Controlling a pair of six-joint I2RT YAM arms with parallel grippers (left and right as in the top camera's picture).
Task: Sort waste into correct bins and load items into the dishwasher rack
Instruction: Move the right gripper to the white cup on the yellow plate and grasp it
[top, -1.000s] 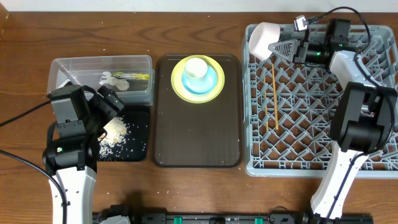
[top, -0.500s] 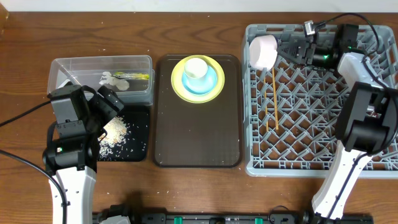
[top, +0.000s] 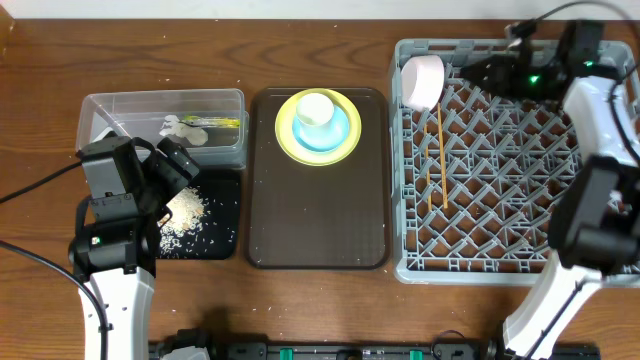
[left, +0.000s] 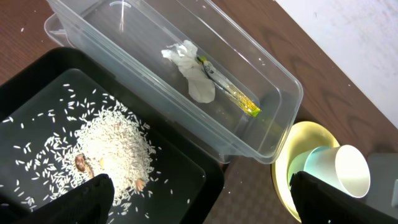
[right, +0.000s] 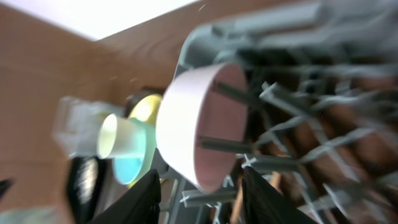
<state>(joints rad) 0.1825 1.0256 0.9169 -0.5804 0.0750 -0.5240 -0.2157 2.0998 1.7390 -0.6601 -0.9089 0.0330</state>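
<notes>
White bowl (top: 422, 82) is left on edge in the rack (top: 500, 230), just ahead of the right gripper (top: 466, 68), drawn back with fingers parted.

arms (top: 590, 110): white links, black joints | fingers (left: 87, 199): black | LED (top: 533, 78): green

White bowl (top: 422, 82) tipped on side, grey rack (top: 500, 250) corner; chopsticks (top: 440, 150) beside; rice (top: 185, 212) in black tray (top: 228, 190).

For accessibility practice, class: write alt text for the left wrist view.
White rice lies piled in a black tray; beside it, a clear tub holds a crumpled tissue and a snack wrapper. A cup, bowl and plate sit stacked at lower right.
</notes>
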